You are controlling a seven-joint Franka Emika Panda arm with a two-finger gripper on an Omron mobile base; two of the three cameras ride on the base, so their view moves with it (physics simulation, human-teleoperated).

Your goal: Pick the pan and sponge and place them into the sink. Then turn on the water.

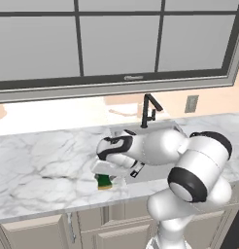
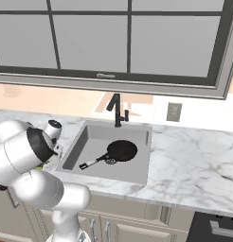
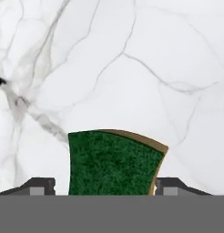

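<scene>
The sponge (image 3: pixel 114 161), green on top with a yellow base, lies on the white marble counter just left of the sink (image 2: pixel 92 137). My gripper (image 3: pixel 104 187) hangs straight over it, jaws open, one fingertip (image 3: pixel 41 185) on each side; the right tip is at the sponge's edge and a small gap shows on the left. From the left base view the sponge (image 1: pixel 105 183) peeks out under the gripper (image 1: pixel 105 175). The black pan (image 2: pixel 121 151) lies inside the sink, handle pointing front-left. No water runs from the black faucet (image 2: pixel 117 109).
The marble counter (image 1: pixel 43 165) stretches left of the sponge, and its front edge runs close by. The faucet (image 1: pixel 149 110) stands behind the sink under a wide window. A wall outlet (image 2: pixel 174 112) sits to the right. Cabinets run below.
</scene>
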